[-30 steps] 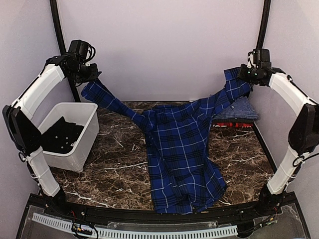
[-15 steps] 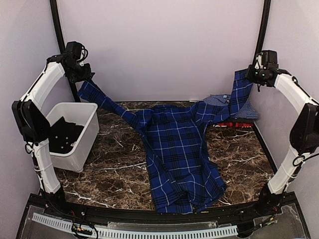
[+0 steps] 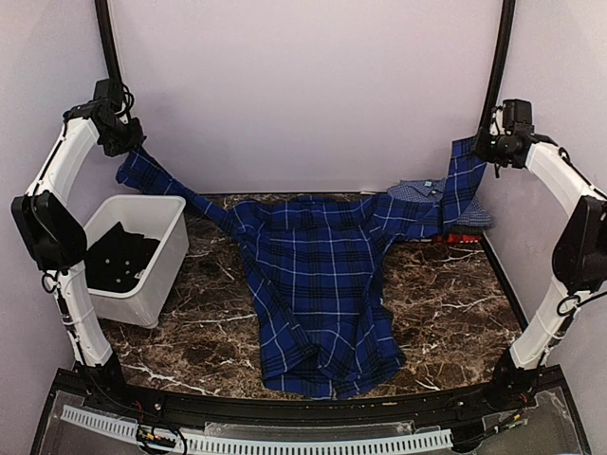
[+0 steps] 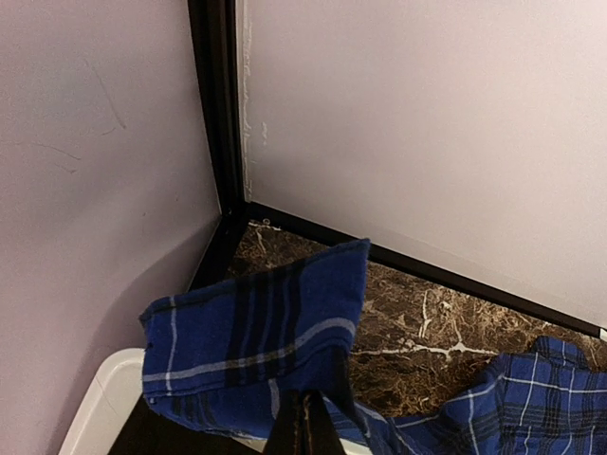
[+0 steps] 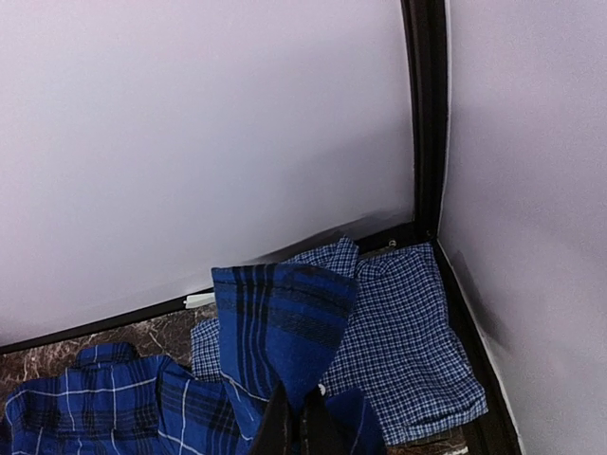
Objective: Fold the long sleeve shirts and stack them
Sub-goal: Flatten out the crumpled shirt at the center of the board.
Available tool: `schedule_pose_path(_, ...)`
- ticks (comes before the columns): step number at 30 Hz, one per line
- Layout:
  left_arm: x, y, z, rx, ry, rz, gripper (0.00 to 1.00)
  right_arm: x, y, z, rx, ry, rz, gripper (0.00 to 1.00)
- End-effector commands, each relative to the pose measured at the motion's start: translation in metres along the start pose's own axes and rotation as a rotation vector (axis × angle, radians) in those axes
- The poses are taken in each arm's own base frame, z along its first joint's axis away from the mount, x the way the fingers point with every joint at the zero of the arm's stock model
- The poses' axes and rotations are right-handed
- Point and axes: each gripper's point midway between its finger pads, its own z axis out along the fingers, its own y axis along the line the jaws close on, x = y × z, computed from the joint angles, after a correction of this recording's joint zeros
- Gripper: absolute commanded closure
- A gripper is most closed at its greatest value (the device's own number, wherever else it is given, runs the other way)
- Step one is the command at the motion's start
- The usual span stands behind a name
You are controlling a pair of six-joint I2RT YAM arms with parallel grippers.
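1. Sitting at the left of the dark brown marble-patterned table [image 3: 455, 303], a white rectangular plastic bin [image 3: 142, 198] holds a crumpled black cloth [image 3: 116, 258] flecked with small pale dots.
2. The large deep-blue plaid long sleeve shirt [image 3: 318, 284] lies spread down the middle of the table, with its collar toward the back wall and its hem at the near edge. Both sleeves are lifted off the surface.
3. The left gripper [image 3: 126, 147] is raised beside the back-left corner post, above the bin. Its fingers are pressed together on the cuff of the sleeve on that side, and the sleeve slopes down past the bin's far corner.
4. The right gripper [image 3: 481, 149] hangs high at the back right. It pinches the other cuff, which folds over its fingertips in the right wrist view.
5. A lighter blue fine-check shirt [image 5: 408, 327] lies in the back-right corner. It rests on a red shirt [image 3: 460, 238], of which only an edge shows, and the raised plaid sleeve crosses in front of both.
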Motion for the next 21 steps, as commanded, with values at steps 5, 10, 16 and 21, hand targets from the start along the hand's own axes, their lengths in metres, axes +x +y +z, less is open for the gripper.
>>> schedule_pose_path(5,-0.008,-0.004,-0.008,0.038,-0.015,-0.016,1.0,-0.04,-0.004,-0.014,-0.012,-0.091,0.031,1.0)
schedule_pose_path(10,-0.003,-0.025,-0.01,0.142,0.006,-0.008,1.0,-0.045,0.005,-0.018,-0.055,-0.097,0.03,1.0)
schedule_pose_path(16,0.029,-0.104,-0.023,0.291,0.038,0.124,1.0,-0.025,0.051,-0.014,-0.161,-0.053,-0.021,1.0)
schedule_pose_path(21,0.087,-0.168,-0.019,0.391,0.122,0.21,1.0,0.027,0.101,0.001,-0.228,0.047,-0.088,1.0)
